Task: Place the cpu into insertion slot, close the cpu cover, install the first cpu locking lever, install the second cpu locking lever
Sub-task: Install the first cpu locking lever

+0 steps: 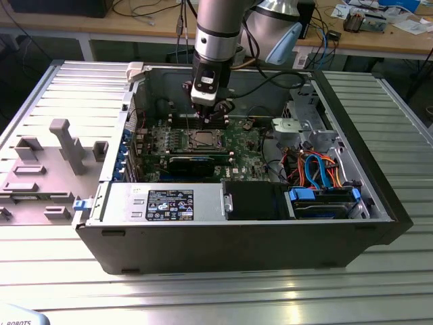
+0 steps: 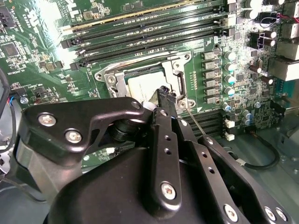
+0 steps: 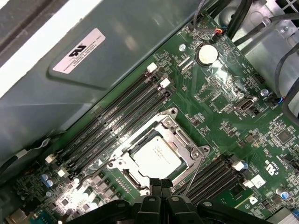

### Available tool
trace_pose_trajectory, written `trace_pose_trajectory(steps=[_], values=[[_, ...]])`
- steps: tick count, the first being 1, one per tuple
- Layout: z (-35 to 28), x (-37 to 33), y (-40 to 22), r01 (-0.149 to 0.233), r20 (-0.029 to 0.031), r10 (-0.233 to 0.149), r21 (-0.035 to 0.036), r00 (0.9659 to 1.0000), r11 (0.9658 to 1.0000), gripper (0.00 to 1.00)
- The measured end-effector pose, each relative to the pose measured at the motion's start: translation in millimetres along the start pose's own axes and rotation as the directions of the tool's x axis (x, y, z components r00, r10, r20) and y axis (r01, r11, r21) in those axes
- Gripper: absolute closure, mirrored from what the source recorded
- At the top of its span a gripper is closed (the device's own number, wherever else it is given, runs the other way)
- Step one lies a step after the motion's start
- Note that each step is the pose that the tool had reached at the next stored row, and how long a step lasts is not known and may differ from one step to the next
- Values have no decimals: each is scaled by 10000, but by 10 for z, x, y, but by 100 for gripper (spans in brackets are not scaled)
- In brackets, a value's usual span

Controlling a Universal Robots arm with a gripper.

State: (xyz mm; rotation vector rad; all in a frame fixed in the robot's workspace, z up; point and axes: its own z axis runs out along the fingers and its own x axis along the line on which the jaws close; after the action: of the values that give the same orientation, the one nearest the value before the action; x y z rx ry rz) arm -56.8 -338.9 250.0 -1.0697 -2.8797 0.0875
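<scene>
Now, your black two-finger pincer (image 3: 161, 183) has its fingertips (image 2: 164, 93) pressed together with nothing between them. They sit low over the insertion slot (image 3: 120, 164), the square silvery-rimmed socket on the green circuit board (image 1: 243, 145). You cannot tell from either wrist view whether the tips actually touch the metal.

The cpu (image 3: 156, 156), a small flat square chip with a silvery-grey top, already lies in that socket. The cpu cover (image 3: 180, 140), a thin silvery metal frame with a square window, lies flat around it. A thin wire lever (image 3: 192, 172) slants up from the socket corner just beside the fingertips.

On the far side of the socket you see the long black memory slots (image 3: 121, 121), running parallel. More of them lie on its near side (image 3: 215, 175).

In the exterior view the grey arm (image 1: 218, 27) reaches straight down into the open dark-grey computer case (image 1: 223, 247). A grey power-supply box (image 1: 166, 203) fills the near wall. Blue and orange cables (image 1: 318, 169) bunch at the exterior view's right. The case rests on a ribbed metal table (image 1: 270, 291). A grey moulded fixture (image 1: 47, 169) stands to the exterior view's left.
</scene>
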Motion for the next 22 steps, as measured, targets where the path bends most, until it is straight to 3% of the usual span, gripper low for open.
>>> trace_pose_trajectory(steps=[13,14,16,17,22], values=[[0,0,0,222,17,-222,10,9998,9998,89],[0,0,0,337,26,-337,15,9994,9994,89],[0,0,0,983,74,-984,47,9951,9951,89],[0,0,0,1102,83,-1103,54,9939,9939,89],[0,0,0,1205,90,-1205,60,9927,9927,89]])
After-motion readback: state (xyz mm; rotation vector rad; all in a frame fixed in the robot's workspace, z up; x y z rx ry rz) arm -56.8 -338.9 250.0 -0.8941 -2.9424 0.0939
